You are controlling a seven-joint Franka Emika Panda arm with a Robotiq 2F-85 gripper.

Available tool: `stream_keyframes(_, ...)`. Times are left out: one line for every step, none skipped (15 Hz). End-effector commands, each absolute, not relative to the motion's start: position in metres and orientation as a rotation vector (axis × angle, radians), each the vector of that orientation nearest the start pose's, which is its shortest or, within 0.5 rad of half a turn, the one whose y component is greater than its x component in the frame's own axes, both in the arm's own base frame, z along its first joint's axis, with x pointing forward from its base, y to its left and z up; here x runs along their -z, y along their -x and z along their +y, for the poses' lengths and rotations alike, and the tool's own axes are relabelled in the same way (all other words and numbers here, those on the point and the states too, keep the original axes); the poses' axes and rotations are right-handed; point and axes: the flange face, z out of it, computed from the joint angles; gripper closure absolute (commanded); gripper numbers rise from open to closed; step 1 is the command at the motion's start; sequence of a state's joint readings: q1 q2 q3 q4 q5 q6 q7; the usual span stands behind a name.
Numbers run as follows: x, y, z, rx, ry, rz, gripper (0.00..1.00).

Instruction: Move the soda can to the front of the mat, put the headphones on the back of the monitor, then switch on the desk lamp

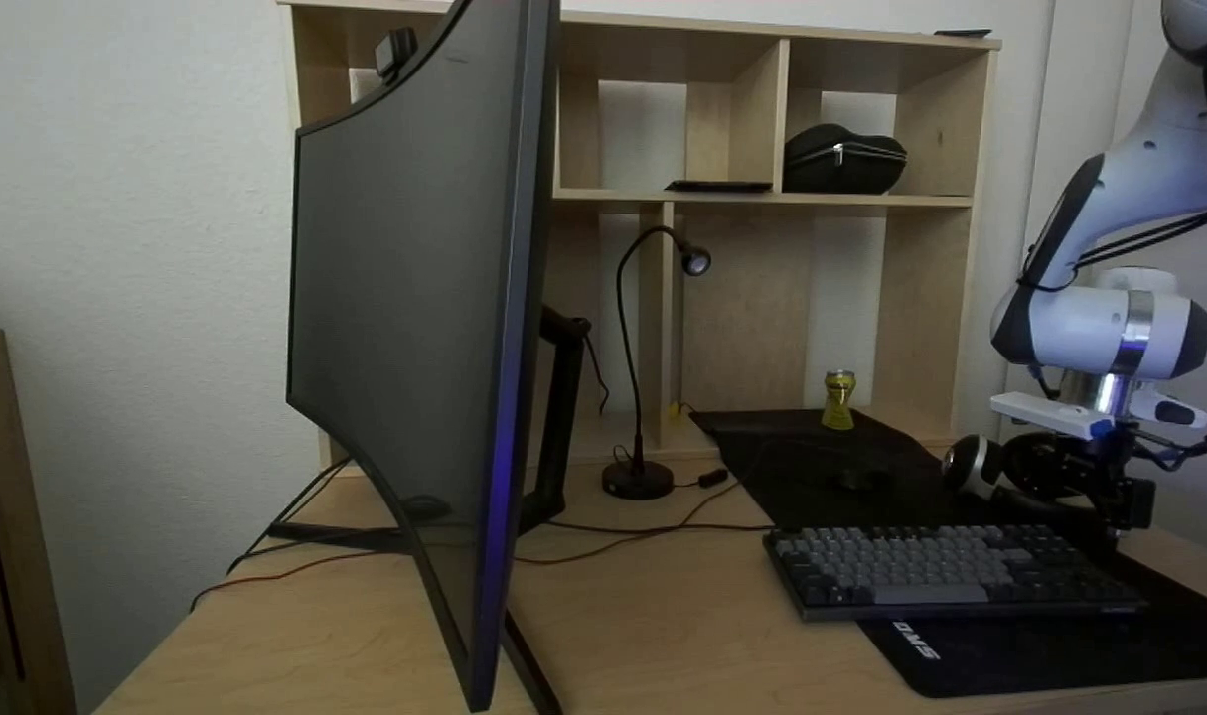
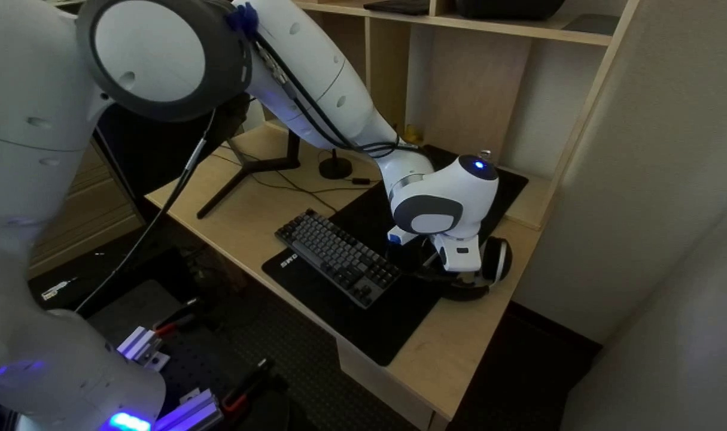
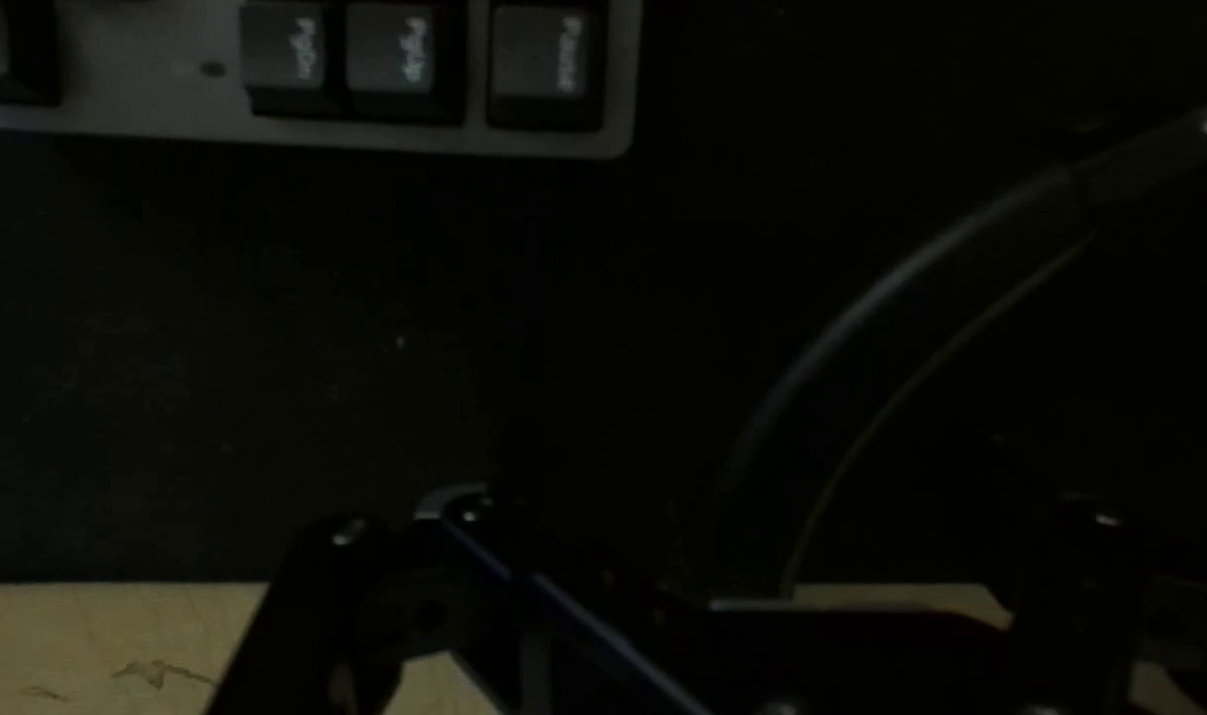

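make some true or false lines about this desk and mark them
1. The soda can stands on the mat. True.
2. The desk lamp stands between the monitor and the mat. True.
3. The soda can is taller than the desk lamp. False: it is far shorter.
4. In the wrist view, part of the headphones shows between the fingers of the gripper. True.
5. The gripper is shut on the soda can. False: it is open.
6. The headphones hang on the monitor. False: they are down at the mat's edge.

The desk (image 1: 663, 596) holds 1 keyboard (image 1: 951, 566), the shelf (image 1: 792, 202) 1 case (image 1: 846, 164).
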State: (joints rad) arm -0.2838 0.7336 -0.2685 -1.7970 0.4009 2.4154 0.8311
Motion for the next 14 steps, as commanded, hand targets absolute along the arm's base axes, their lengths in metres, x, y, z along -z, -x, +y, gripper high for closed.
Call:
stream_keyframes(-0.146, -0.543, -0.335, -0.046, 2.114, 2.236, 0.33)
stream_keyframes(-0.149, -0.543, -0.337, -0.025, 2.108, 2.236, 0.40)
stream_keyframes(-0.150, -0.543, -0.338, -0.018, 2.108, 2.237, 0.47)
stream_keyframes(-0.151, -0.543, -0.339, -0.010, 2.107, 2.239, 0.54)
stream_keyframes(-0.152, -0.542, -0.340, -0.014, 2.108, 2.243, 0.62)
stream_keyframes(-0.154, -0.541, -0.341, -0.018, 2.114, 2.241, 0.68)
stream_keyframes(-0.157, -0.540, -0.340, -0.052, 2.123, 2.232, 0.75)
stream_keyframes(-0.162, -0.540, -0.341, -0.065, 2.122, 2.225, 0.82)
stream_keyframes(-0.167, -0.539, -0.340, -0.105, 2.128, 2.203, 0.89)
stream_keyframes(-0.172, -0.539, -0.339, -0.141, 2.141, 2.176, 0.96)
stream_keyframes(-0.180, -0.537, -0.340, -0.189, 2.154, 2.157, 0.98)
stream_keyframes(-0.192, -0.535, -0.341, -0.224, 2.163, 2.145, 0.99)
stream_keyframes(-0.211, -0.531, -0.342, -0.283, 2.166, 2.109, 0.96)
stream_keyframes(-0.232, -0.527, -0.346, -0.335, 2.167, 2.089, 0.97)
